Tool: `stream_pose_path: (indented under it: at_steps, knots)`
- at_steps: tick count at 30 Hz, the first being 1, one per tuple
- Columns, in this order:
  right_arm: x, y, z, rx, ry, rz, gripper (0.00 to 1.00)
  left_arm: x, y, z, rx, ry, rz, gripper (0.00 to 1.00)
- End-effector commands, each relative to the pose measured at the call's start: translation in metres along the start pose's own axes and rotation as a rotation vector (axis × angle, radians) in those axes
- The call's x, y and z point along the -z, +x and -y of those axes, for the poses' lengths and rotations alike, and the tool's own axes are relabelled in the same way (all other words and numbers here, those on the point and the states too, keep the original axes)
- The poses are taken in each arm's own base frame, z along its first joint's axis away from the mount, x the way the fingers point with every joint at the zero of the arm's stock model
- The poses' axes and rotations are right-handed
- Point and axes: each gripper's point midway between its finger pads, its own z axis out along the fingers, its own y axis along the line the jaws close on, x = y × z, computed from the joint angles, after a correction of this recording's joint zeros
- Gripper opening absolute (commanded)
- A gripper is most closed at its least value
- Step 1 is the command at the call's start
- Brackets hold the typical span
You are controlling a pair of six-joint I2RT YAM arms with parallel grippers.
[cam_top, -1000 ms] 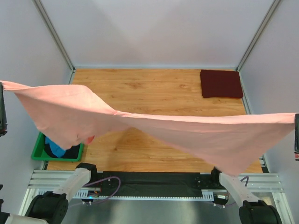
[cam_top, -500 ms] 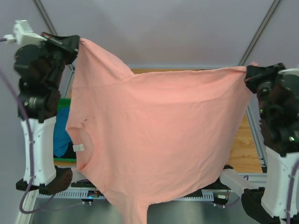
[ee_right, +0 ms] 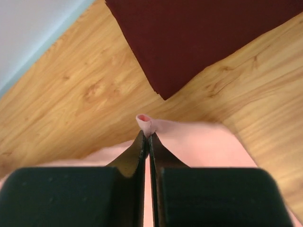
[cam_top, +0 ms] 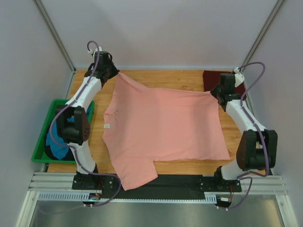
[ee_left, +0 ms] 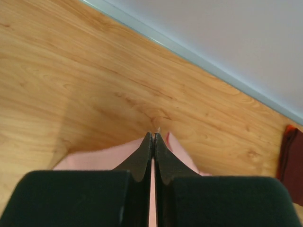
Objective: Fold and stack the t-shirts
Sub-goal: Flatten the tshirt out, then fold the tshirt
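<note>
From above, the salmon-pink t-shirt [cam_top: 161, 127] is spread out over the desk [cam_top: 156, 78] with its far side held in the air, one sleeve hanging over the near edge. The left fingers [cam_top: 112, 72] pinch its far-left corner. The right fingers [cam_top: 217, 92] pinch its far-right corner, beside the folded maroon t-shirt [cam_top: 210, 78]. A teal t-shirt [cam_top: 54, 147] sits in the green bin [cam_top: 40, 153].

In the left wrist view, the fingers are pressed together on pink fabric.

In the right wrist view, the fingers clamp a small pink fold, with the maroon t-shirt just beyond.
</note>
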Motion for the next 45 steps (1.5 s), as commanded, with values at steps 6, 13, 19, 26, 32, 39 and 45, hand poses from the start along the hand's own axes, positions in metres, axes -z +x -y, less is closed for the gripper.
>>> stream_pose_path:
  at_steps: [6, 13, 19, 26, 32, 39, 45]
  knots:
    - [-0.076, -0.033, -0.021, -0.056, -0.103, 0.049, 0.00, -0.061, -0.039, 0.040, 0.006, 0.227, 0.139, 0.00]
    - [-0.106, -0.042, -0.038, -0.001, -0.138, -0.034, 0.00, -0.080, -0.017, 0.037, 0.056, 0.241, 0.029, 0.00]
    - [-0.121, -0.041, -0.019, 0.000, -0.089, -0.096, 0.00, -0.049, -0.011, 0.000, -0.002, 0.084, 0.006, 0.00]
    - [-0.123, -0.032, -0.002, 0.028, -0.038, -0.161, 0.00, -0.019, -0.002, -0.001, -0.045, 0.138, -0.012, 0.00]
    - [-0.113, -0.043, 0.015, 0.016, -0.006, -0.162, 0.00, -0.007, 0.037, -0.003, -0.043, 0.210, -0.128, 0.00]
    - [-0.109, -0.019, 0.029, 0.018, 0.004, -0.251, 0.00, 0.010, 0.068, -0.029, -0.039, 0.114, -0.217, 0.00]
    - [-0.101, 0.000, 0.043, -0.007, 0.050, -0.281, 0.00, 0.027, 0.097, -0.036, -0.018, 0.093, -0.260, 0.00]
